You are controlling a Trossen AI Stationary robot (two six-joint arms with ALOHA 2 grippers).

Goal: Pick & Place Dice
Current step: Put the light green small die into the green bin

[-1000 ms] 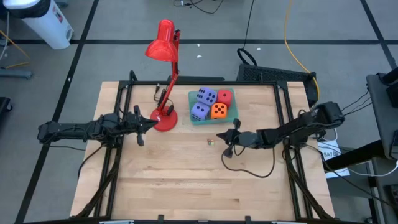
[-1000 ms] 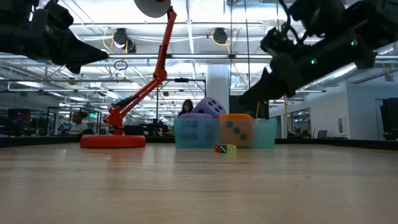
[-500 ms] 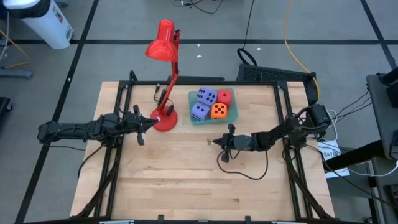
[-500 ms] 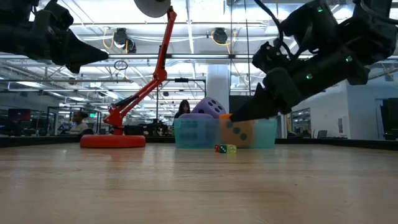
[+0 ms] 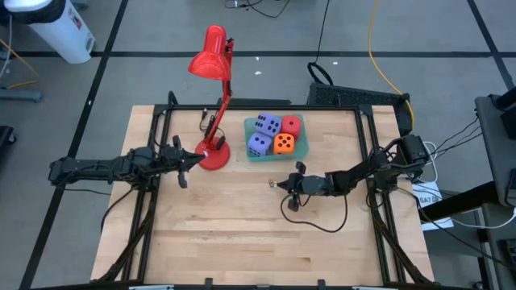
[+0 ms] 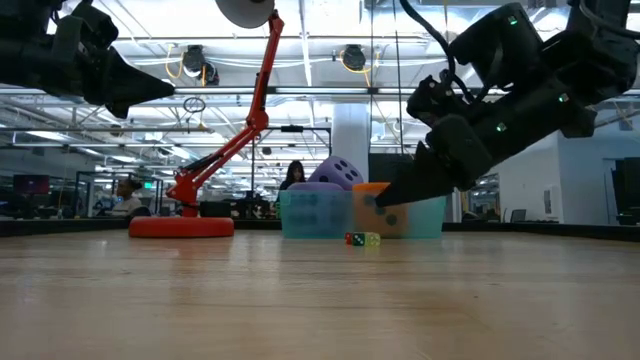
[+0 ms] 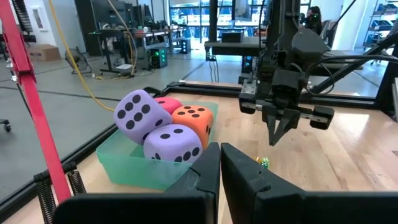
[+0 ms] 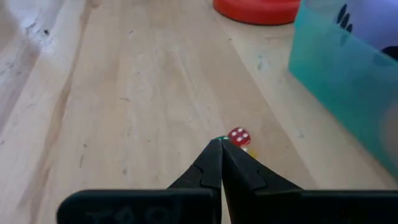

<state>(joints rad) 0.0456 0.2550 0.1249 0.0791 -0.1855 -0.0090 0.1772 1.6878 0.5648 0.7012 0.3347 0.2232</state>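
pale wooden table (image 5: 242,225) with red lamp base (image 5: 214,153), green tray (image 5: 300,150), tiny dice (image 5: 272,184)

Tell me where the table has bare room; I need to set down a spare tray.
Bare: the whole near half of the table, below both arms. Crowded: the far edge, with lamp base, green bin of dice, tiny dice at the right gripper.

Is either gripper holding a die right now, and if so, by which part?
Neither. The right gripper is shut and empty, its tips just short of the small dice on the table. The left gripper is shut on nothing.
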